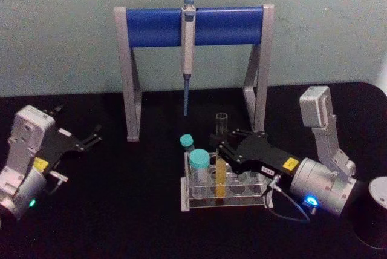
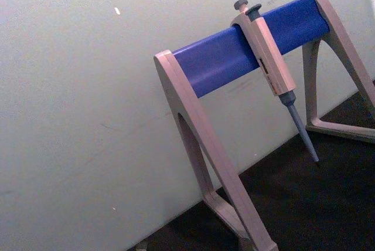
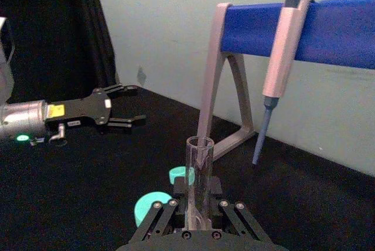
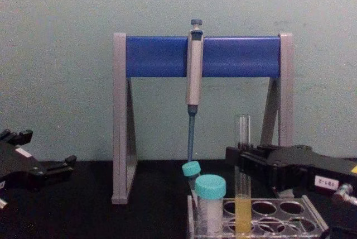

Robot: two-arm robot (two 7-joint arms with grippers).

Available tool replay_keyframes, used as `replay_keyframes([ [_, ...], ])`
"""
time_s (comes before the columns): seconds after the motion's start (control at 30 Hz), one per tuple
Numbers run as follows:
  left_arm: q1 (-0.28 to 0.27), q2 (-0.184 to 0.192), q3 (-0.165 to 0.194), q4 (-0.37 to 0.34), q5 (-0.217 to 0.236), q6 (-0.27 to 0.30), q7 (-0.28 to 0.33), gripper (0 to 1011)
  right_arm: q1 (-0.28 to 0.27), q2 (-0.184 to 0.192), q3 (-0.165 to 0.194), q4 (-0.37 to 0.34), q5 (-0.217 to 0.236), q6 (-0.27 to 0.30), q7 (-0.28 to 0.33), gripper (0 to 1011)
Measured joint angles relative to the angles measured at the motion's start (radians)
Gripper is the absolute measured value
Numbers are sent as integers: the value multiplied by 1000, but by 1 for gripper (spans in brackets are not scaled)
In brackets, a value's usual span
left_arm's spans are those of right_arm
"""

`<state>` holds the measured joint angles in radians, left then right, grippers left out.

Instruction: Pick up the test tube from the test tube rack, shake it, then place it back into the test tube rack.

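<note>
Your right claw: clamped on the test tube, which stands upright in the test tube rack.
Your left claw: parked left, fingers spread.

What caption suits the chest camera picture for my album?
Right gripper, jaws shut on the test tube standing in its rack; left gripper idle at left; pipette hangs behind.

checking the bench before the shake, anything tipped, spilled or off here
Only the small capped tube looks off: it leans in the rack, while the big capped tube beside it stands straight. The test tube is upright, with the right gripper at its upper part. No spill shows. The left gripper sits open, far left.
</note>
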<state>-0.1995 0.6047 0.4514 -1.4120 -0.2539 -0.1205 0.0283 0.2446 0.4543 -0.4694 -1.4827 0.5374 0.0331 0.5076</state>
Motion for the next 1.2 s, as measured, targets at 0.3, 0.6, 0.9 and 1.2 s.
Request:
replay_keyframes([
  [0.3,0,0,0,0,0,0,0,1001,-38,14,6,-43,-25,-53,14,234],
  [0.6,0,0,0,0,0,0,0,1001,-65,45,36,-143,-41,-67,4,234],
  [0.9,0,0,0,0,0,0,0,1001,-55,46,65,-172,-45,-66,-14,234],
  [1.2,0,0,0,0,0,0,0,1001,-15,4,84,-110,-60,-95,-38,234],
])
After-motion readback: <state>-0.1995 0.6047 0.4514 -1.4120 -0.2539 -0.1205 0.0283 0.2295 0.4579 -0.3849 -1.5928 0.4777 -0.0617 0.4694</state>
